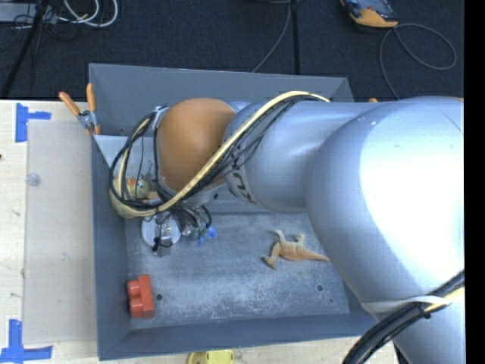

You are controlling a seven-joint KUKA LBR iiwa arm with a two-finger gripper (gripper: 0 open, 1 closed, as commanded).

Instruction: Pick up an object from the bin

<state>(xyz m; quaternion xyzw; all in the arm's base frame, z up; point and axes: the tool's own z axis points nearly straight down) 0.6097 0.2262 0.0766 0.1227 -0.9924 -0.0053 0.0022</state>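
Note:
My gripper [162,233] hangs low over the left part of the bin floor, under the arm's wrist. A small blue and green thing [206,235] lies just to its right; whether they touch I cannot tell. A red block [140,296] sits on the floor in the near left corner, below the gripper and apart from it. A tan toy lizard [292,251] lies on the floor toward the right, at the edge of the arm.
The arm, its orange cover and looped cables hide the back and right of the bin. A small orange and yellow thing [139,187] peeks out behind the cables at the left wall. Bare floor lies between the red block and the lizard.

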